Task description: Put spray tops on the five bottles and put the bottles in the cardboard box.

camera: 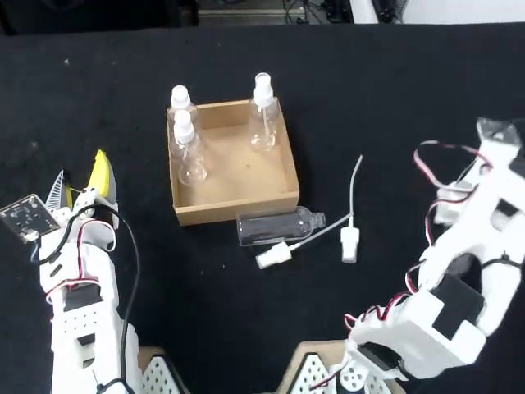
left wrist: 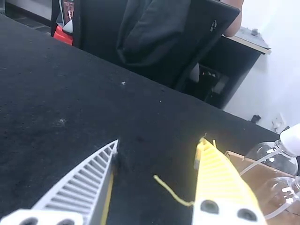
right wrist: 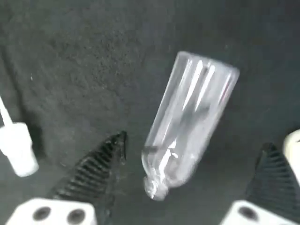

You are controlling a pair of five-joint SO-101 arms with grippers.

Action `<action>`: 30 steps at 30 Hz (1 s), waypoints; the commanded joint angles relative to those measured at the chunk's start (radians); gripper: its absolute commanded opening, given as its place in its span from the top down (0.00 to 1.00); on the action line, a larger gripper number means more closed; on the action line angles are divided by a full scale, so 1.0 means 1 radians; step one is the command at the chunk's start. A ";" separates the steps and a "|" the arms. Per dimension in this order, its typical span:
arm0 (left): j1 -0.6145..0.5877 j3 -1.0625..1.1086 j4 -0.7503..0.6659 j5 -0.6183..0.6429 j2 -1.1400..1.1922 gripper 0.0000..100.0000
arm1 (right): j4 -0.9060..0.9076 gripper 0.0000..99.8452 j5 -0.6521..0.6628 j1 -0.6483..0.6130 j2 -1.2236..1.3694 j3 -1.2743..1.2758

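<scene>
The cardboard box (camera: 238, 199) stands mid-table and holds three clear bottles with white spray tops (camera: 182, 107) (camera: 189, 152) (camera: 264, 116). Just in front of it, an uncapped bottle (camera: 277, 226) lies on its side. Two loose spray tops (camera: 274, 255) (camera: 350, 243) with long tubes lie beside that bottle. My left gripper (camera: 80, 164) (left wrist: 159, 142) is open and empty, well to the left of the box. My right gripper (right wrist: 196, 141) is open, its black fingers either side of an uncapped bottle (right wrist: 187, 126) lying on the cloth, not touching it. One of the loose spray tops (right wrist: 18, 151) lies next to it.
Black cloth (camera: 394, 98) covers the whole table. My right arm (camera: 472, 246) stretches up along the right edge, with red and white wires looped beside it. From the left wrist, the box corner (left wrist: 243, 169) and two capped bottles (left wrist: 274, 157) are close by, and a dark chair stands beyond the table.
</scene>
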 commanded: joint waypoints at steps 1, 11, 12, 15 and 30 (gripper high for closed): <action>0.002 0.005 0.005 -0.008 0.005 0.76 | 0.048 0.61 0.350 0.051 -0.004 -0.136; 0.002 0.005 0.005 -0.008 0.005 0.76 | 0.051 0.61 1.680 0.279 -0.004 -0.041; 0.002 0.005 0.005 -0.008 0.005 0.76 | 0.051 0.61 1.700 0.279 -0.004 -0.031; 0.002 0.005 0.005 -0.008 0.005 0.76 | 0.049 0.61 1.700 0.245 -0.002 0.001; 0.002 0.005 0.005 -0.008 0.005 0.76 | -0.328 0.61 1.705 0.123 -0.004 0.260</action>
